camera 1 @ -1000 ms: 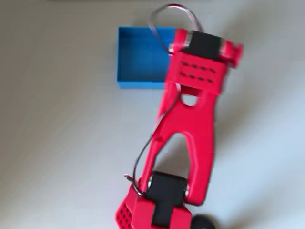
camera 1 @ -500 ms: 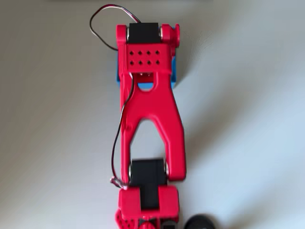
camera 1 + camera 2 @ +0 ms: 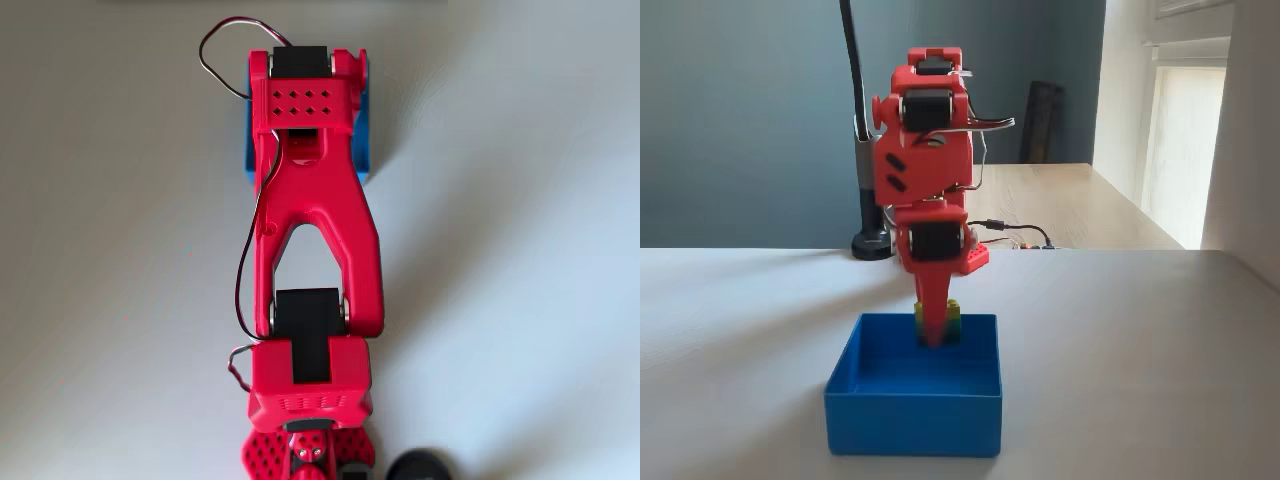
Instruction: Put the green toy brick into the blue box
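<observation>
One red arm, one blue box, and just one green toy brick there, between the jaws above the box floor.

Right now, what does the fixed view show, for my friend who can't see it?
A red robot arm reaches down into the blue box, its pincer holding the green toy brick just above the bottom. The box sits on a pale table.
</observation>
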### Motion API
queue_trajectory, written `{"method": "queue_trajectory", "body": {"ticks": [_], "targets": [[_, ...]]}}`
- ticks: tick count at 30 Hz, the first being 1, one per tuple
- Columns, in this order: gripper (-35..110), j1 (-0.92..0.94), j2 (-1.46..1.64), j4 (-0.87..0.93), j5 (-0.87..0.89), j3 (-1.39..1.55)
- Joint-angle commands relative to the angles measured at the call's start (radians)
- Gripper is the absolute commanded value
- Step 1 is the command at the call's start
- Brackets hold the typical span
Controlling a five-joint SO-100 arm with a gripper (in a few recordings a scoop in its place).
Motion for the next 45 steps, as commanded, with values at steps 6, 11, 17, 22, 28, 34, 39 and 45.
{"method": "queue_trajectory", "body": {"ticks": [6, 11, 17, 22, 28, 34, 39, 45], "targets": [[26, -0.014, 0.031, 0.023, -0.034, -0.021], [12, -0.014, 0.037, 0.054, -0.032, -0.021], [4, -0.003, 0.043, 0.095, -0.071, -0.038], [0, -0.012, 0.107, 0.101, -0.107, -0.095], [0, -0.035, 0.224, 0.100, -0.086, -0.129], [0, -0.048, 0.379, 0.100, -0.038, -0.035], [0, -0.046, 0.549, 0.058, 0.031, 0.144], [0, -0.051, 0.804, -0.115, 0.081, 0.479]]}}
